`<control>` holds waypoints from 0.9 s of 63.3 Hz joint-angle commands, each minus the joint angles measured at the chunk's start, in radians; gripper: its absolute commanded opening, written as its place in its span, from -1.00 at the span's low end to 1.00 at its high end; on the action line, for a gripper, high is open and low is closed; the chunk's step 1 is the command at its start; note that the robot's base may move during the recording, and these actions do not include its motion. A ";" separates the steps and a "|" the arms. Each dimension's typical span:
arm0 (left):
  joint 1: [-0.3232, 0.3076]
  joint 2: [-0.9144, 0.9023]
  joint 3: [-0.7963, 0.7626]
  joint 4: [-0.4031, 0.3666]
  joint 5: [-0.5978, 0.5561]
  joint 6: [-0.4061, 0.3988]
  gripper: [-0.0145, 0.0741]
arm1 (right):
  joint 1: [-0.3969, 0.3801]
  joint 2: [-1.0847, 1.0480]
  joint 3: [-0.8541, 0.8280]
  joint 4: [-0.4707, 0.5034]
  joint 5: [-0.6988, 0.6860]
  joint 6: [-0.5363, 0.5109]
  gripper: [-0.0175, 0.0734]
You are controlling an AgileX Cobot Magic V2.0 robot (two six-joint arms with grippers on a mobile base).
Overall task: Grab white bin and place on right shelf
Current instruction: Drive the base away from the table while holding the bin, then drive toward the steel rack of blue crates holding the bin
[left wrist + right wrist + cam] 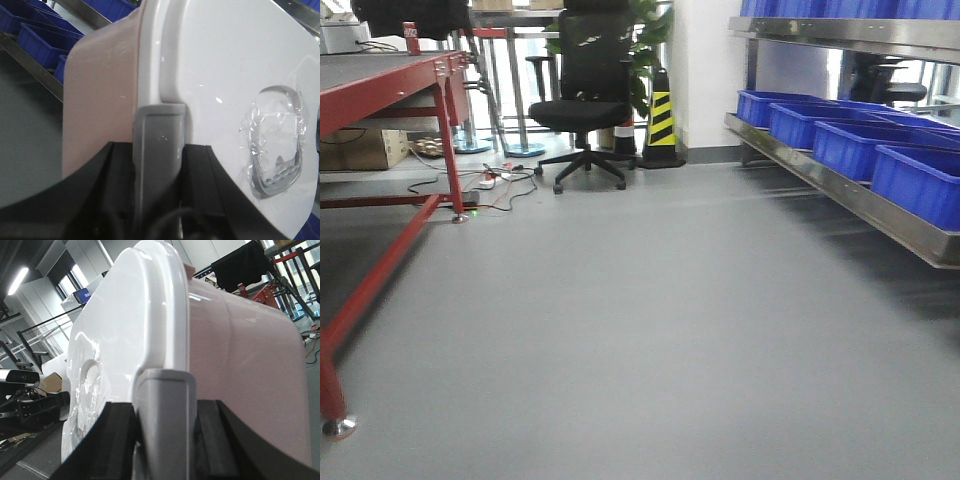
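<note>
The pale pinkish-white rectangular plastic bin (215, 75) is carried between both arms, its long axis seemingly spanning them. The left gripper (159, 170) and the right gripper (165, 430) are each clamped on the bin's white rim. The shiny stainless-steel shelf (880, 218) (lined with blue plastic crates (920, 180)) lies ahead to the right, nearer the right arm.
</note>
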 commanded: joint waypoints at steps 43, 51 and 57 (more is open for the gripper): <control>-0.045 -0.044 -0.030 -0.086 0.278 0.050 -0.96 | 0.038 -0.028 -0.037 0.080 0.311 -0.017 -0.46; -0.045 -0.044 -0.030 -0.086 0.277 0.050 -0.96 | 0.038 -0.028 -0.037 0.080 0.310 -0.017 -0.46; -0.045 -0.044 -0.030 -0.086 0.277 0.050 -0.96 | 0.038 -0.028 -0.037 0.080 0.310 -0.017 -0.46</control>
